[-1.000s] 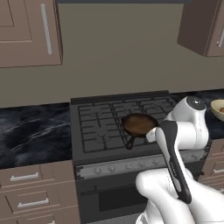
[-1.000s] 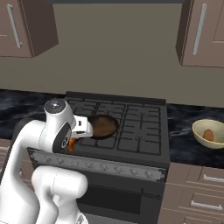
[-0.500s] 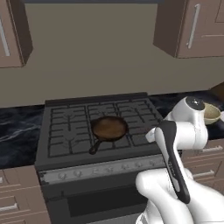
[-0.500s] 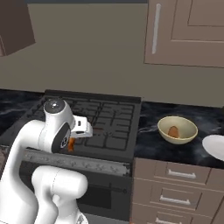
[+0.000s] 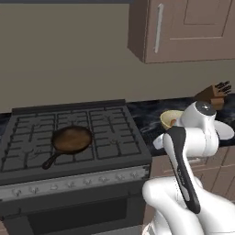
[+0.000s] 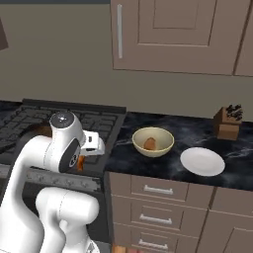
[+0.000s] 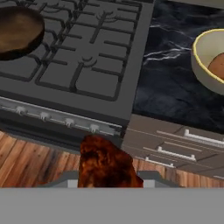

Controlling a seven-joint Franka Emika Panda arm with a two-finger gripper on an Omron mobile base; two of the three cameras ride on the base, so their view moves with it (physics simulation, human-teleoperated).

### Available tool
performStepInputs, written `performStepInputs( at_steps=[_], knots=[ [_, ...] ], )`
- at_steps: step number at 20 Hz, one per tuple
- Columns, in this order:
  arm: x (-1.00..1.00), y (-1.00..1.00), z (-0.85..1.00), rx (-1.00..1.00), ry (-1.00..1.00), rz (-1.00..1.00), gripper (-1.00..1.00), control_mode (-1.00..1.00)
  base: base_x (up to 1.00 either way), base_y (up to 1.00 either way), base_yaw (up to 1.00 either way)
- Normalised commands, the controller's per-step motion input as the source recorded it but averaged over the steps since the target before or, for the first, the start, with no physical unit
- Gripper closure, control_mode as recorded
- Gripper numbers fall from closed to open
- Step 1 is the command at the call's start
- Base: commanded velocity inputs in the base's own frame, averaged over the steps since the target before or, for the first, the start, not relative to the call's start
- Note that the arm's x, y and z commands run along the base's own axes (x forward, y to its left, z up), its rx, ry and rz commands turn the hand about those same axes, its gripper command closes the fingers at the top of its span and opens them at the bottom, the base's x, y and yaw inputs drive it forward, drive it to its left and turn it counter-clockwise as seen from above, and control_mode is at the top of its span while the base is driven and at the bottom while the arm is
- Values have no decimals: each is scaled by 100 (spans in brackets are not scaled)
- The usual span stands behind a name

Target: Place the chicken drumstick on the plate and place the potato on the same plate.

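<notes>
right base view now with plate (image 6: pixel 202 161), earlier mostly stove (image 6: pixel 64 122).

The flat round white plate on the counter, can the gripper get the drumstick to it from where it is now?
Probably not yet. The gripper, shut on the reddish-brown chicken drumstick, hangs in front of the stove, with the pale-yellow bowl between it and the flat round white plate. Nothing covers the plate.

No readable text, labels, brand names, numbers or signs anywhere, neither on the stove (image 5: pixel 73 137) and its row of front knobs (image 7: pixel 70 121) nor on the cabinets (image 6: pixel 173 34) and drawers (image 6: pixel 158 190) beside the stove.
</notes>
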Motion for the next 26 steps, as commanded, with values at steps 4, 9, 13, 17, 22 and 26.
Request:
performStepInputs(
  at_steps=[4, 9, 13, 17, 22, 26],
  knots=[
    [0, 0, 0, 0, 0, 0, 100, 100, 15, -77, 0],
    [0, 0, 0, 0, 0, 0, 100, 100, 20, -76, 0],
    [0, 0, 0, 0, 0, 0, 100, 100, 27, -68, -1],
    [0, 0, 0, 0, 0, 0, 100, 100, 35, -58, 0],
    [0, 0, 0, 0, 0, 0, 100, 100, 39, -52, 0],
    [0, 0, 0, 0, 0, 0, 100, 100, 35, -46, 0]
  ],
)
